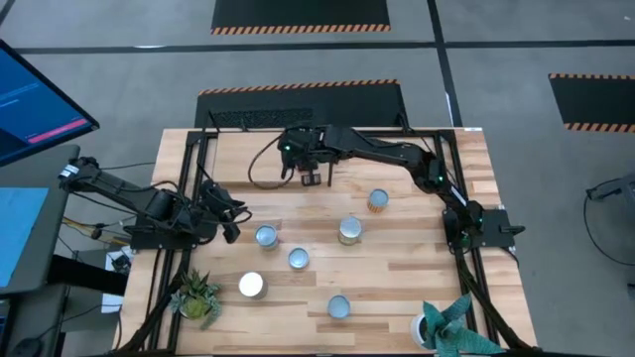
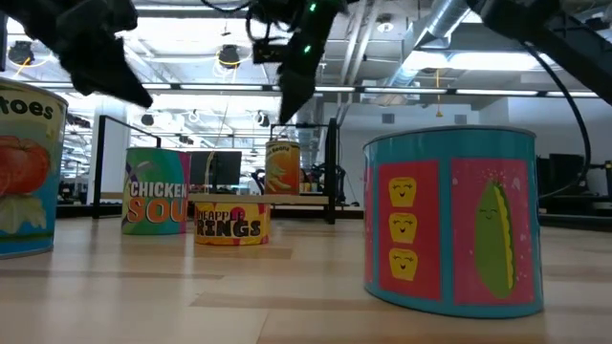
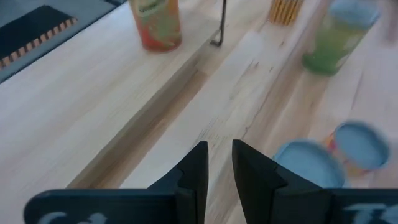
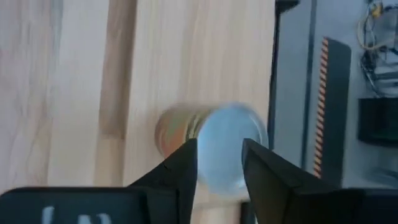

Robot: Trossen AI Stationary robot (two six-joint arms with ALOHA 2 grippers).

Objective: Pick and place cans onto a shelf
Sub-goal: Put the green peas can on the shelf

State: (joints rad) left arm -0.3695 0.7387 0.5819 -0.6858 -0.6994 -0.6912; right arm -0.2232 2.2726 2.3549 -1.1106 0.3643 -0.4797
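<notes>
An orange-and-green can [image 2: 282, 167] with a pale blue top [image 4: 227, 146] stands upright on the shelf [image 2: 229, 198], near the shelf's front edge. My right gripper [image 2: 290, 107] hangs open just above it. In the right wrist view its fingers [image 4: 186, 168] frame the can's top without touching it. In the high view this gripper [image 1: 311, 177] hides the can. Several more cans stand on the tabletop, among them an orange one [image 1: 377, 200] and a silver-topped one [image 1: 349, 230]. My left gripper [image 1: 233, 213] moves at the table's left, its fingers [image 3: 219, 171] slightly apart with nothing between them.
Two potted plants [image 1: 198, 297] [image 1: 446, 327] stand at the near corners. A black post [image 2: 332, 172] rises beside the shelved can. Large cans [image 2: 449, 220] [image 2: 24, 172] stand close to the low camera. Cans [image 3: 305, 162] [image 3: 336, 37] lie ahead of the left gripper.
</notes>
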